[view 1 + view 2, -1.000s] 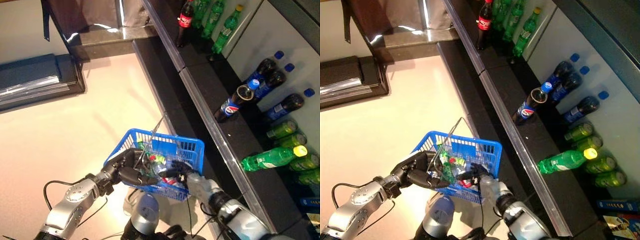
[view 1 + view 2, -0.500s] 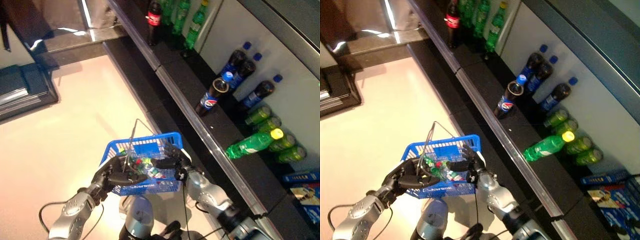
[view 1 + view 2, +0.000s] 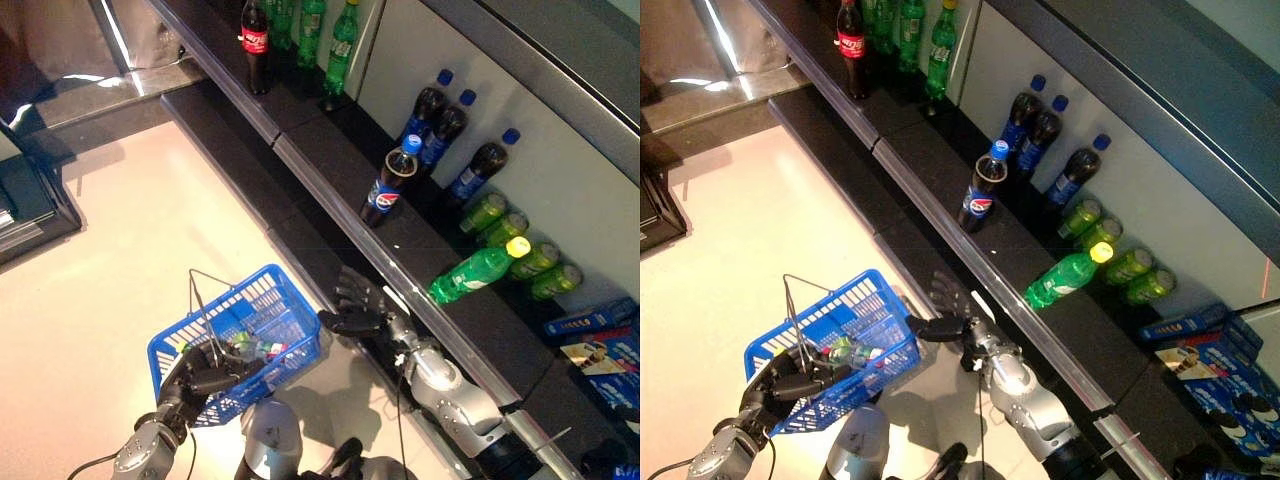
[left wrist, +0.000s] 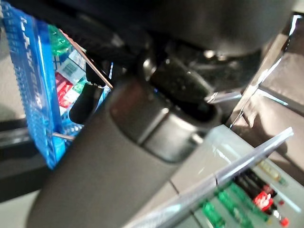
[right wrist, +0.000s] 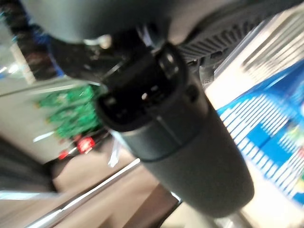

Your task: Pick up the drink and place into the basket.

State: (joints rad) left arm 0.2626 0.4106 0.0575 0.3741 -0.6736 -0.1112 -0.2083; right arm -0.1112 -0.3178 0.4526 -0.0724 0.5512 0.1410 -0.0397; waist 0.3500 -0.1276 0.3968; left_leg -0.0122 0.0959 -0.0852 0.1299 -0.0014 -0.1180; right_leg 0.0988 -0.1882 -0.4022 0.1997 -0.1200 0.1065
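The right hand (image 3: 357,306) hung with its fingers spread and relaxed, holding nothing, just beside the far rim of the blue basket (image 3: 260,292) and close under the edge of the lower shelf (image 3: 330,180). And the left hand (image 3: 200,378) was down at the basket's near side, fingers curled round its wire handle, carrying it above the pale floor (image 3: 150,230). The thin wire handle (image 3: 197,290) was held in the left hand.

Inside the basket lay a small clear bottle with a green cap (image 3: 252,349), on its side, with a bit of red and green on its label. So the drink was in. To my eye that put the placing step as done, the right hand being clear of the basket and empty.

If another drink was wanted, the next move called for a reach up and across to the shelf, where a dark cola bottle with a blue cap (image 3: 389,184) stood alone at the front and a green bottle with a yellow cap (image 3: 476,272) stood upright. The basket would need holding level meanwhile.

Labels? Bands of colour mostly. The cola showed a round blue and red mark, another bottle further along (image 3: 254,34) a red band; white writing could be made out on the red band.
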